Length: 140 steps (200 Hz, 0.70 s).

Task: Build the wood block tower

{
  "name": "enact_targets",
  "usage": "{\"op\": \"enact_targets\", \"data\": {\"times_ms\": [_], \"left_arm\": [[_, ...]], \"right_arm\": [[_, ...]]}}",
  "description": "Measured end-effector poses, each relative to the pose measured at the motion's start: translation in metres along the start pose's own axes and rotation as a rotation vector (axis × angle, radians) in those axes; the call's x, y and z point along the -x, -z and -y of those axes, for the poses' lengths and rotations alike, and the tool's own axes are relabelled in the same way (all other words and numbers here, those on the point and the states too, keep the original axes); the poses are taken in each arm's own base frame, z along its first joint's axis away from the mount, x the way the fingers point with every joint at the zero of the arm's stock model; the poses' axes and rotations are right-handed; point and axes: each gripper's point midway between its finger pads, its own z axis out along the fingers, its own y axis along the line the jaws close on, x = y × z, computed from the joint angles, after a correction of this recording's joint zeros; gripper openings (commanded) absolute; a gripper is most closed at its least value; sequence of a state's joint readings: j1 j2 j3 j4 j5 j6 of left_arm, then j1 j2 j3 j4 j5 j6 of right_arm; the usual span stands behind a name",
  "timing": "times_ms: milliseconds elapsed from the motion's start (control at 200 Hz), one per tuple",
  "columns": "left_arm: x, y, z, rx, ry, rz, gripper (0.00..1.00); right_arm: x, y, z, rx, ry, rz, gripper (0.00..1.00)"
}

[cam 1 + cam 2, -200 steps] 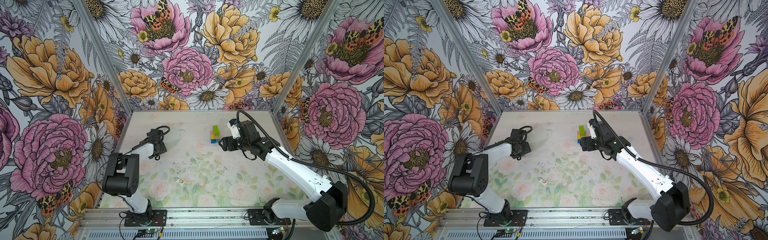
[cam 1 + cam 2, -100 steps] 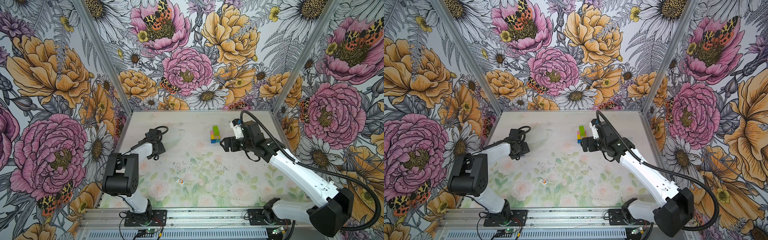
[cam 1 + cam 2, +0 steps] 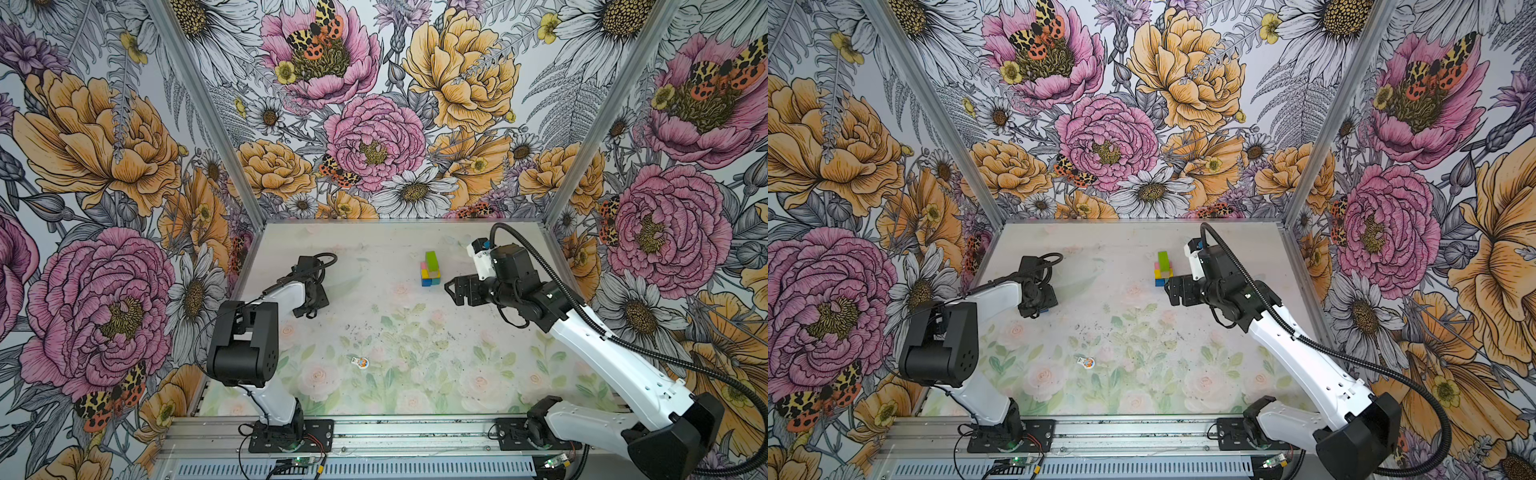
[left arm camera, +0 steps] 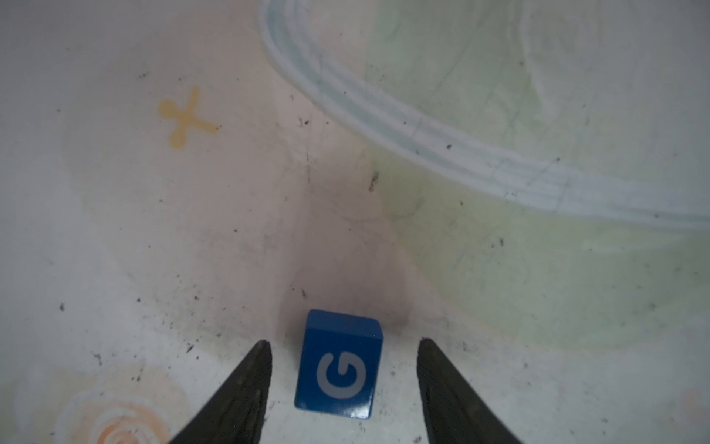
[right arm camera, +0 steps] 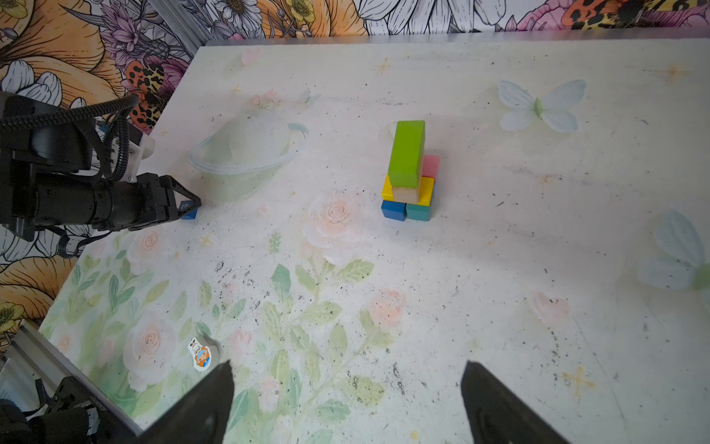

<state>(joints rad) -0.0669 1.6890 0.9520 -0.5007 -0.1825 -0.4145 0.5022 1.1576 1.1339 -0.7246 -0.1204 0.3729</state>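
Tower (image 3: pixel 431 270) stands at table's (image 3: pixel 415 374) one o'clock; right gripper (image 3: pixel 454 291) gapes empty beside it; left gripper (image 4: pixel 344 348), jaws apart, straddles dark blue cube (image 4: pixel 339 365) at ten o'clock.

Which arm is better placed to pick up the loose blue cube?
Left: the left gripper is open around the blue cube. The right gripper is open beside the tower.

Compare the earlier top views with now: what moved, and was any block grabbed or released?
The right tool backed away from the tower, towards the table's right side, jaws wide and empty. The left tool narrowed around the dark blue cube but is not yet touching it. The tower and the sticker stayed put.
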Motion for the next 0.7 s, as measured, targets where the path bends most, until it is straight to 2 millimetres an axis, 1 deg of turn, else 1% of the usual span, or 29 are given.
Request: {"op": "enact_targets", "data": {"times_ms": [15, 35, 260, 505, 700], "left_arm": [[0.0, 0.0, 0.0, 0.0, 0.0, 0.0, 0.61], [-0.001, -0.001, 0.0, 0.002, -0.002, -0.003, 0.61], [-0.005, -0.003, -0.002, 0.011, -0.008, -0.021, 0.59], [-0.006, -0.003, -0.003, 0.014, -0.009, -0.027, 0.56], [-0.004, -0.003, -0.001, 0.013, -0.012, -0.026, 0.49]], "right_arm": [[-0.001, 0.0, 0.0, 0.001, 0.0, -0.002, 0.99], [-0.001, 0.0, -0.001, 0.005, -0.002, -0.007, 0.99], [-0.015, 0.003, -0.009, 0.058, -0.01, -0.063, 1.0], [-0.018, 0.022, -0.026, 0.153, -0.007, -0.06, 0.99], [-0.019, 0.024, -0.029, 0.17, -0.011, -0.063, 0.99]]}}
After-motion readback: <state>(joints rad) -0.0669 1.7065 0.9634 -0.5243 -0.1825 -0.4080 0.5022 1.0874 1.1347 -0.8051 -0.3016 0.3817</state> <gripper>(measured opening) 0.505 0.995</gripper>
